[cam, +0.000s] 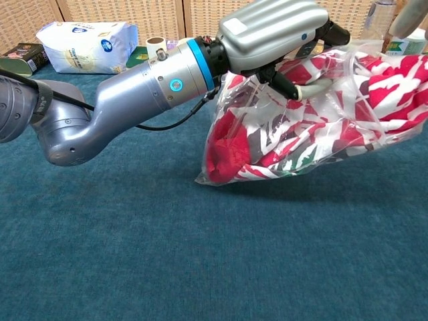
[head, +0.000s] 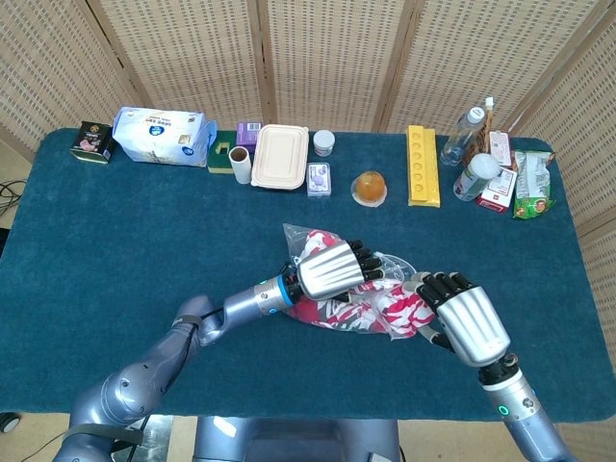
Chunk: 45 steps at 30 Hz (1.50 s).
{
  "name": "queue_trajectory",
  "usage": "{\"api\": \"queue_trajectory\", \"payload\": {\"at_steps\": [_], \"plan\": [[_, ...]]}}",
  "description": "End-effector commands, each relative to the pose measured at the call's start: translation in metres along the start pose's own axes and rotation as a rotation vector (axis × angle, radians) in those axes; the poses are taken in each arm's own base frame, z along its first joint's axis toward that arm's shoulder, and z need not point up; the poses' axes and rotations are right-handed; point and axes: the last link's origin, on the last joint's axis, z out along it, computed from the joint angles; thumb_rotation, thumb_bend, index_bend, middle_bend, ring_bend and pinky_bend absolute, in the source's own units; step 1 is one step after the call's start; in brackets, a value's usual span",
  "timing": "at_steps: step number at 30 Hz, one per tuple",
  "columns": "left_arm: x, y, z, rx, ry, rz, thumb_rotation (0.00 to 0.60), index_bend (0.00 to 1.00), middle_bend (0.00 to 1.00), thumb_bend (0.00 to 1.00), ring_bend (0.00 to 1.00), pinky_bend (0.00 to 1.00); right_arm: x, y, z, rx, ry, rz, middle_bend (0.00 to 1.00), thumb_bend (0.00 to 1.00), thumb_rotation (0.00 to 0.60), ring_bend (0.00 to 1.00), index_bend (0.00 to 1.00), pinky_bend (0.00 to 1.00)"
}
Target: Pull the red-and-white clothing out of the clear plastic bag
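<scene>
The clear plastic bag (head: 327, 241) lies mid-table, stuffed with the red-and-white clothing (head: 385, 310). My left hand (head: 335, 268) lies over the top of the bag and grips the plastic. In the chest view the left hand (cam: 277, 30) has its fingers (cam: 294, 90) curled into the bag (cam: 231, 100) above the clothing (cam: 301, 134). My right hand (head: 469, 320) holds the bag's right end, fingers above and thumb below. That end is raised, while the left corner touches the table. The chest view shows only a fingertip of the right hand.
Along the far edge of the blue table (head: 115, 250) stand a tissue pack (head: 159, 135), a beige lunch box (head: 280, 156), a small jar (head: 323, 142), an orange item (head: 370, 188), a yellow tray (head: 422, 166), bottles (head: 464, 135) and snack packs (head: 531, 183).
</scene>
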Motion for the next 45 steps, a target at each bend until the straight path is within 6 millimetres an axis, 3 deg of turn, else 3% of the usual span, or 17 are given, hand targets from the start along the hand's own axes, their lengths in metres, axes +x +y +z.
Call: {"api": "queue_trajectory", "payload": {"at_steps": [1,26,35,39,43,45], "plan": [[0.0,0.0,0.0,0.0,-0.001,-0.001,0.6,0.73,0.54,0.52,0.6,0.62,0.0,0.0,0.0,-0.005,0.001,0.006,0.37,0.28,0.6,0.43,0.35,0.48],[-0.003,0.006,0.005,-0.011,-0.01,-0.014,0.6,0.73,0.54,0.52,0.6,0.62,-0.015,0.003,0.012,-0.021,-0.017,0.042,0.4,0.48,0.6,0.5,0.48,0.55],[-0.005,0.005,0.002,-0.002,-0.02,-0.023,0.6,0.73,0.54,0.5,0.6,0.61,-0.016,0.001,0.011,-0.015,-0.014,0.059,0.46,0.51,0.6,0.57,0.58,0.58],[-0.005,0.003,0.001,0.008,-0.022,-0.036,0.6,0.73,0.54,0.43,0.6,0.61,-0.017,0.001,0.01,-0.03,-0.013,0.071,0.48,0.51,0.6,0.58,0.6,0.59],[-0.002,-0.003,0.0,0.034,-0.022,-0.056,0.6,0.73,0.54,0.29,0.59,0.59,-0.02,0.002,0.009,-0.043,-0.025,0.088,0.49,0.51,0.6,0.59,0.61,0.59],[-0.001,-0.006,-0.001,0.048,-0.03,-0.072,0.6,0.68,0.54,0.2,0.58,0.58,-0.022,0.002,0.008,-0.046,-0.034,0.1,0.49,0.51,0.6,0.59,0.62,0.6]]}}
